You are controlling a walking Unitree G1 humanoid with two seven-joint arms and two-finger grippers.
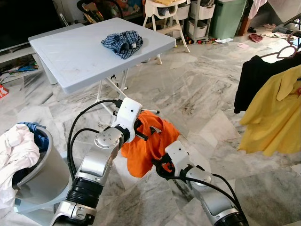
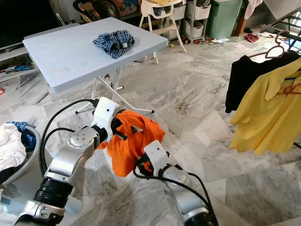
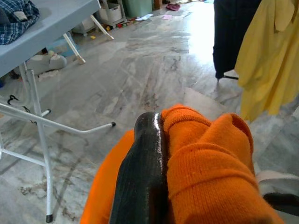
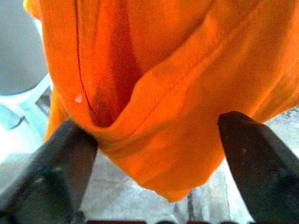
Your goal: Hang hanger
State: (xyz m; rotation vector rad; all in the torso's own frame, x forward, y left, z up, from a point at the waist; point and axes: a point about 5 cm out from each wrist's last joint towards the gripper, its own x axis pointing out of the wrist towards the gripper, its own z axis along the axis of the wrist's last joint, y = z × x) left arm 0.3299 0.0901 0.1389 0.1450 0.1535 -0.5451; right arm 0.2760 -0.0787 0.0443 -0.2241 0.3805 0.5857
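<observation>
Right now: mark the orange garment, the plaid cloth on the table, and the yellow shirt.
orange garment (image 1: 141,155): left eye view, middle of the hanging fabric.
plaid cloth (image 1: 123,42): left eye view, centre of the crumpled bundle on the table.
yellow shirt (image 1: 273,117): left eye view, chest area of the hung shirt.

Bright daylight, blurred wrist close-ups

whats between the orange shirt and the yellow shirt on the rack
Bare marble floor in the left eye view: nothing stands between the orange shirt, held by the left gripper, and the hanging yellow shirt.
</observation>
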